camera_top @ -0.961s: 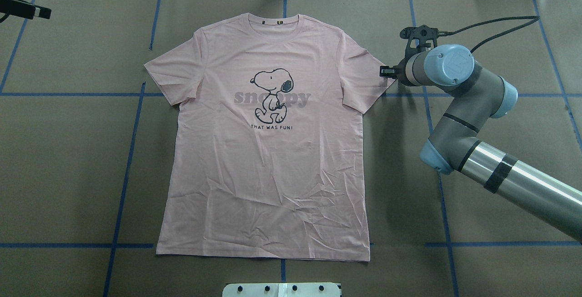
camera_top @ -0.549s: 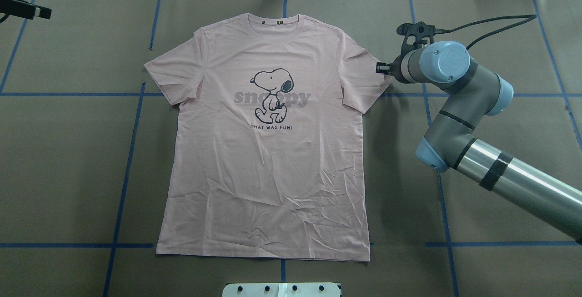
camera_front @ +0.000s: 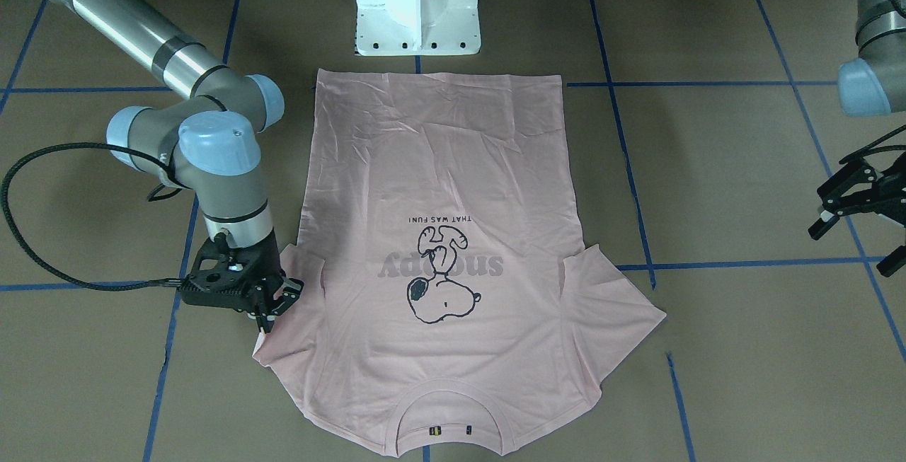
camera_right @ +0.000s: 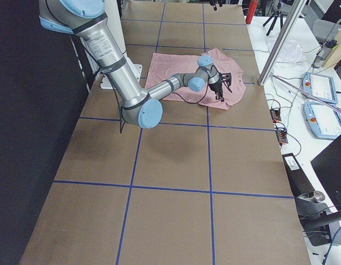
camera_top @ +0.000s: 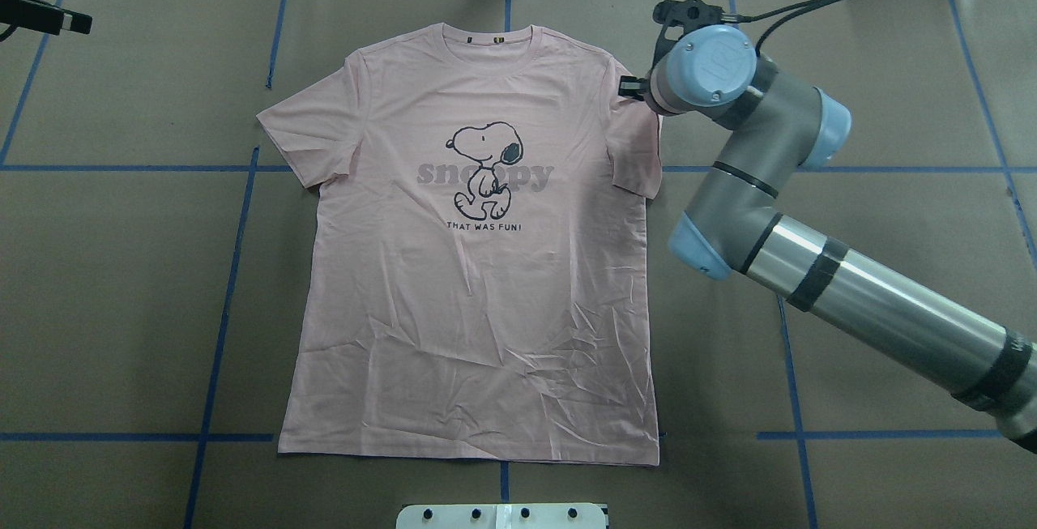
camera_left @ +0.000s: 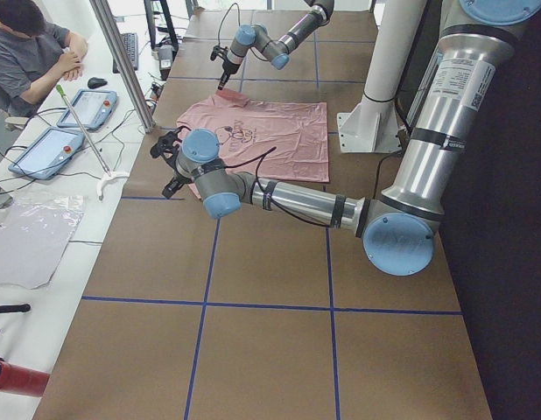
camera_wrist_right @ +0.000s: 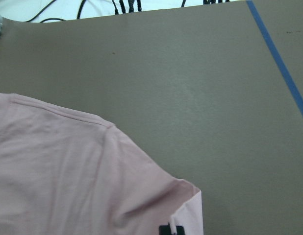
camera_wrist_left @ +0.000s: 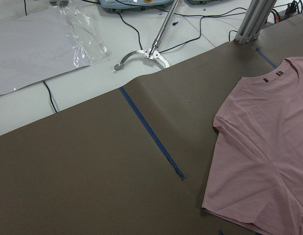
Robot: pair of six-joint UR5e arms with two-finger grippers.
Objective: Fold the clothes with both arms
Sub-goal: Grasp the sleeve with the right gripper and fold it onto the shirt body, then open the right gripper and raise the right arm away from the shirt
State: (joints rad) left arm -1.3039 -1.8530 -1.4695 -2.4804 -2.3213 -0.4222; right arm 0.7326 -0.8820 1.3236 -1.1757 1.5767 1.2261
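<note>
Plainly, we saw the T-shirt point(camera_top: 478, 310) lying flat before the white pedestal point(camera_front: 417, 9) on the brown table point(camera_front: 708, 165), the right gripper point(camera_front: 267, 315) pinching its sleeve point(camera_front: 294, 338), the left gripper point(camera_front: 853, 244) wide-jawed, well apart, above blue tape point(camera_front: 743, 264).

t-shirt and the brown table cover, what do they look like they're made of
The t-shirt looks like soft matte cotton knit, probably: fine wrinkles near the hem, ribbed collar. The table cover looks like matte brown paper or thin card: no glare, and a raised crease near its edge in the left wrist view.
</note>
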